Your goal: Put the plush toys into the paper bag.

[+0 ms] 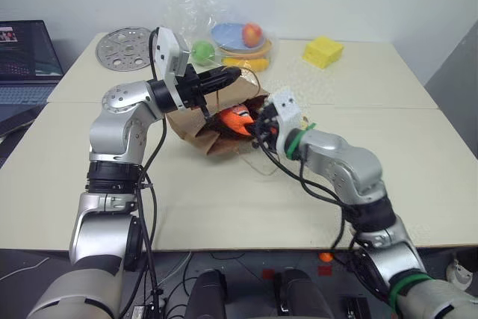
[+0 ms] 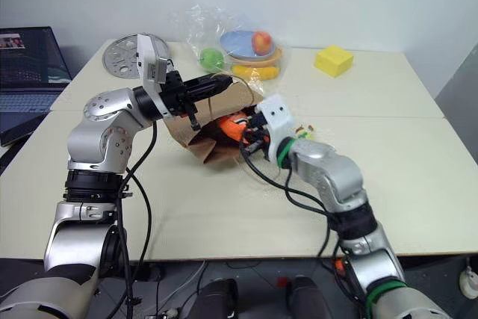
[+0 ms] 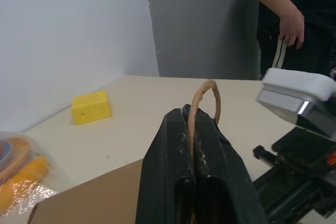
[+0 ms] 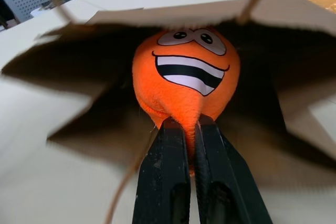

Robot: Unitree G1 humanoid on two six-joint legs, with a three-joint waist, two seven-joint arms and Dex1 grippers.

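With the left gripper (image 3: pixel 195 145) pinching a handle (image 3: pixel 206 98) to hold the paper bag (image 1: pixel 196 122) open, the right gripper (image 4: pixel 189 129), clamped on the carrot toy (image 4: pixel 186 72), brings it to the bag's mouth: 1 of 2 toys nearly in.

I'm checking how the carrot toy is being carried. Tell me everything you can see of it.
The carrot plush toy is bright orange and soft-looking, with a cartoon face: two white eyes and a wide toothy grin. The right gripper has its jaws shut on the toy's narrow end. The face points away from the open mouth of the paper bag, which lies on the table. Its green top cannot be made out.
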